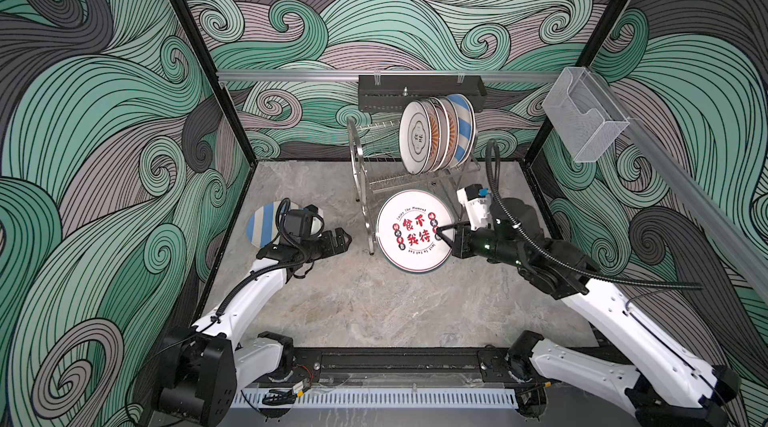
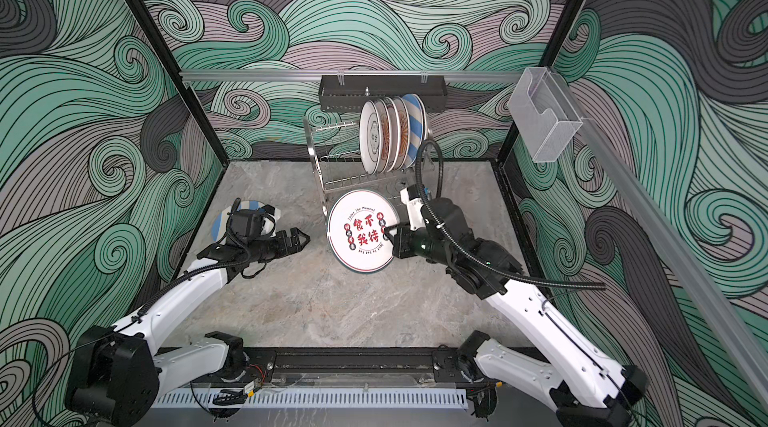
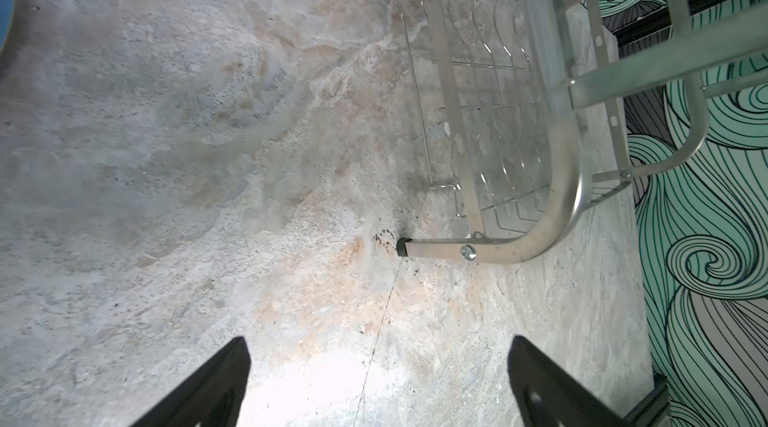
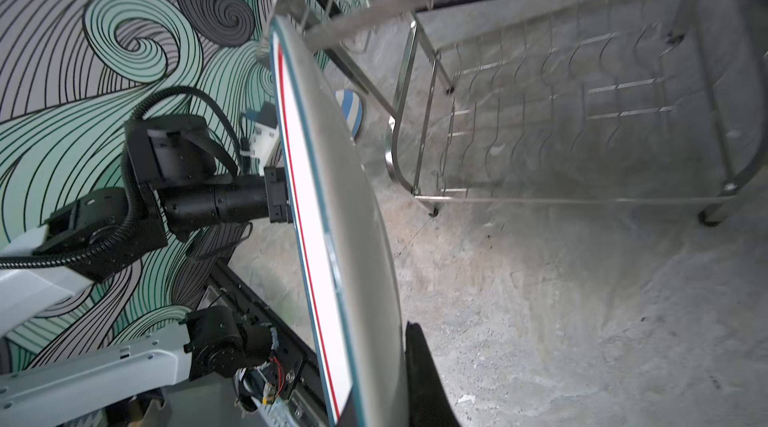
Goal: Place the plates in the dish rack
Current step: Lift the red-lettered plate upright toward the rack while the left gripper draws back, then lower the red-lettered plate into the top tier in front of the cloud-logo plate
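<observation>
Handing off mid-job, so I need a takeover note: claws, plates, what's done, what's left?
Right claw: shut on the white lettered plate, held up in front of the dish rack.
Left claw: open, empty, over the table.
Done: several plates stand in the rack's upper tier.
Left: rack the held plate, then the striped plate lying flat by the left arm.

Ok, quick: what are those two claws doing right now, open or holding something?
Left gripper: open, holding nothing.
Right gripper: shut on the white plate with red Chinese characters.
</observation>
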